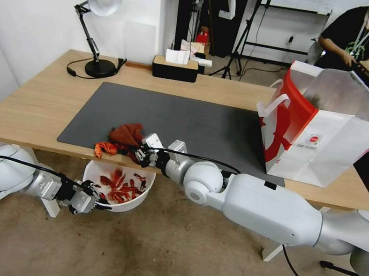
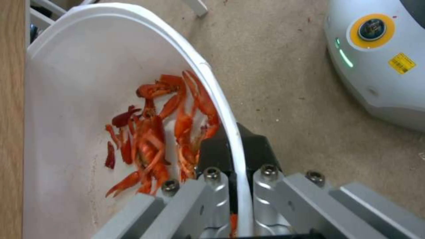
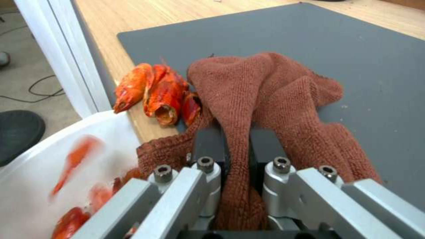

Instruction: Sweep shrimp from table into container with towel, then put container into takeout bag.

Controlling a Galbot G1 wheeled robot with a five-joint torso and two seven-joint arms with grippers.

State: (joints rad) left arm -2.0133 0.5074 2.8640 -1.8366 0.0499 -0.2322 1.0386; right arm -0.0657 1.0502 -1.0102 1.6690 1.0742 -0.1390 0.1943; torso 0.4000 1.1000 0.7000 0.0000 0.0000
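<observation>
My right gripper (image 1: 142, 155) is shut on the rust-brown towel (image 1: 126, 136) at the table's front edge; the cloth runs between its fingers (image 3: 212, 146). Beside the towel (image 3: 274, 89), a few red-orange shrimp (image 1: 105, 147) lie right at the edge of the table (image 1: 33, 106), also seen as shrimp (image 3: 155, 89) in the right wrist view. Below the edge, my left gripper (image 1: 97, 203) is shut on the rim of the white container (image 1: 138, 196), which holds several shrimp (image 2: 159, 132). The container (image 2: 71, 83) rim passes between the left fingers (image 2: 217, 156). The takeout bag (image 1: 323, 134) stands open at the table's right.
A dark grey mat (image 1: 187, 119) covers the table's middle. A desk lamp (image 1: 97, 23) and a black tissue box (image 1: 175, 67) stand along the far edge. A white table leg (image 3: 66, 59) is close to the container. My own base (image 2: 381, 56) is on the carpet nearby.
</observation>
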